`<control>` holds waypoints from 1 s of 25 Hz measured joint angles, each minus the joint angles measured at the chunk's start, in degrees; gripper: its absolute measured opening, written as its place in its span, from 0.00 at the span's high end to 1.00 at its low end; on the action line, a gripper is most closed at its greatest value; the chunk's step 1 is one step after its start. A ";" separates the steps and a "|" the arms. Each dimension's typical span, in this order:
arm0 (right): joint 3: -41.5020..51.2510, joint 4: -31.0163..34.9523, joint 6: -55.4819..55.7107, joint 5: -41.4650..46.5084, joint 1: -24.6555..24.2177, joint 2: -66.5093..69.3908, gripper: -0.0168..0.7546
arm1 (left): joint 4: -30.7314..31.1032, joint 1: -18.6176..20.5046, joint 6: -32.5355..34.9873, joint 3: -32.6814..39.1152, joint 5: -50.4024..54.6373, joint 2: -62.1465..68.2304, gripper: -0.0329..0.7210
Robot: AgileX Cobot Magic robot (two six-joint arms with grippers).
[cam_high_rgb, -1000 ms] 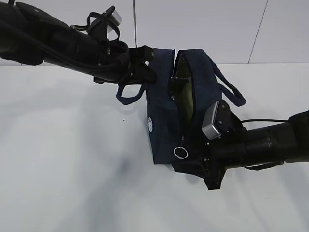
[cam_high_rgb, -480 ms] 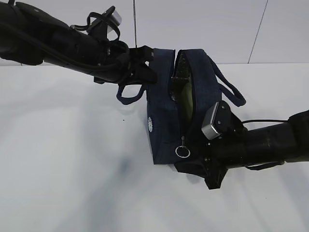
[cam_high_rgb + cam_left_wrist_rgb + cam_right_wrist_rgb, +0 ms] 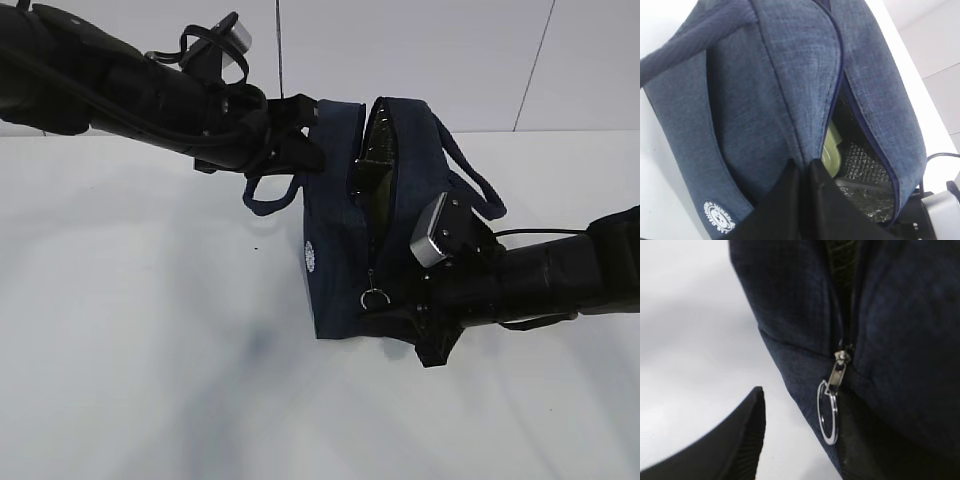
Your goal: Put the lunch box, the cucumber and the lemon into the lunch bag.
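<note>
1. Lunch bag (image 3: 345, 240): dark navy fabric, sitting on the white worktop (image 3: 140, 330) between the two arms, top zipper partly open, white round logo (image 3: 312, 257) on the side facing the camera.
2. Lunch box (image 3: 832, 150): inside the bag, only a strip of the pale green lid visible through the zipper gap against the silvery lining (image 3: 860, 170).
3. Cucumber and lemon: not visible in any view.
4. Left pincer (image 3: 805, 172): closed tight, fingers pressed together on the bag's fabric at the edge of the opening; in the exterior view, at the bag's upper left corner beside a loop handle (image 3: 270, 200).
5. Right pincer (image 3: 415, 315): jaws about half apart, at the bag's lower right end; one dark finger (image 3: 725, 450) seen in the wrist view clear of the fabric, the other hard to make out against the navy fabric, so cannot tell whether anything is gripped.
6. Silver ring pull (image 3: 827, 412): hanging from the zipper slider at the bag's lower end, just beside the right pincer, apart from the finger clear of the fabric.
</note>
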 joint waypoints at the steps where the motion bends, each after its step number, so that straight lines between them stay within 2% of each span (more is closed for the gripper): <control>1: 0.00 0.00 0.28 0.12 0.00 0.14 0.52 | 0.00 0.00 0.00 0.00 0.00 0.00 0.96; 7: -0.08 0.00 0.89 3.93 0.00 2.66 0.52 | -0.08 0.00 0.00 0.00 0.00 0.00 0.96; 25: -1.79 -0.07 1.28 4.03 0.00 3.48 0.52 | -0.08 0.00 0.00 0.00 0.00 0.00 0.96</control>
